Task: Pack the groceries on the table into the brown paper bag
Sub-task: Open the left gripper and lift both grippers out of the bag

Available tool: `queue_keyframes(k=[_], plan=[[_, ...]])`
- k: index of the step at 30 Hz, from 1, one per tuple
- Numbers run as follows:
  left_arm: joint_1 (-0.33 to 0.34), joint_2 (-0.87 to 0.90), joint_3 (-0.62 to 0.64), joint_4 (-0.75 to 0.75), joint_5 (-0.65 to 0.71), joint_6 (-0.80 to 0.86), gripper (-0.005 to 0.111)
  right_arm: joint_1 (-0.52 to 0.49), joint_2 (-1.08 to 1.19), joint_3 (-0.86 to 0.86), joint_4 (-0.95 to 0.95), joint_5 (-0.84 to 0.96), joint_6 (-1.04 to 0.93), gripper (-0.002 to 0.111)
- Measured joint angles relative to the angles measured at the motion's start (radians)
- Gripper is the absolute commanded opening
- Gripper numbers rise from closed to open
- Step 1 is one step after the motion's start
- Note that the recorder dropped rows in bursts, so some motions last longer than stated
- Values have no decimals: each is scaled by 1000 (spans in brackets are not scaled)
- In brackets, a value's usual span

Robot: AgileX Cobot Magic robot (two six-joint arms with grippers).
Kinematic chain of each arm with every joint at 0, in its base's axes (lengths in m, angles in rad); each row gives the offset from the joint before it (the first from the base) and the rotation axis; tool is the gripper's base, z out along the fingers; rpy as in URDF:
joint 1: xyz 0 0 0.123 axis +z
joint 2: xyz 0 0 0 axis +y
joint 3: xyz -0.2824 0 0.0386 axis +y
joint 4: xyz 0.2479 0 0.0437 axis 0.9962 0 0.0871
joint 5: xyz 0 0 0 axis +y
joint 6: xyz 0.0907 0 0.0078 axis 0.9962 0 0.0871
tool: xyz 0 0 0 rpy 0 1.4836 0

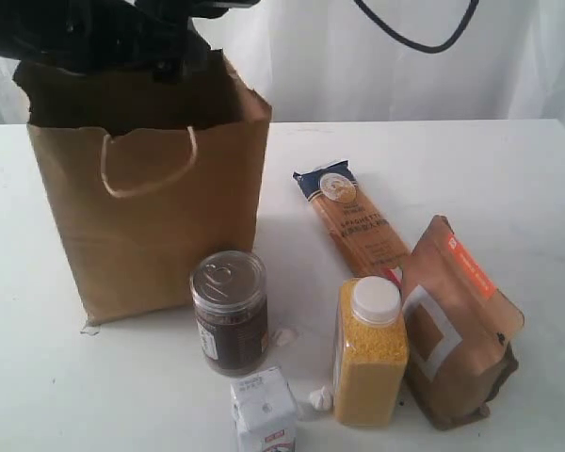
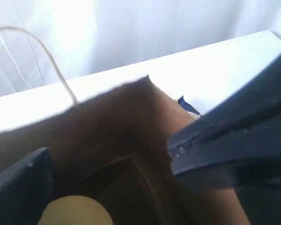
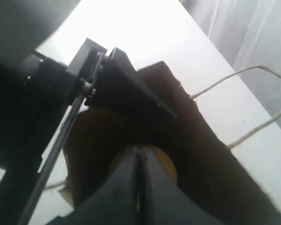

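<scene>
olive lid [image 2: 75,213] in bag [image 2: 122,122], below spread left fingers [image 2: 18,187]

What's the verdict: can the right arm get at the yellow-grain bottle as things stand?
Probably yes, after a move. The right gripper is shut above the mouth of the brown paper bag, so it must swing over and open. The yellow-grain bottle stands upright, top uncovered; the brown pouch sits close beside it.
</scene>
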Motion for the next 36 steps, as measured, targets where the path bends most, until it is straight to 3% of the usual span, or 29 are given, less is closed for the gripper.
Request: queue_keyframes(k=[12,22,28,36], plan=[[0,-30,0,-30,84,-4,105,0,-26,0,-143,70,69,0],[0,-152,0,-30,129,-4,105,-47,-181,21,-194,93,120,0],[0,-203,0,-33,186,-4,105,-124,-326,156,-216,100,124,6],[0,-247,0,-33,238,-4,105,-251,-630,439,-232,13,125,7]])
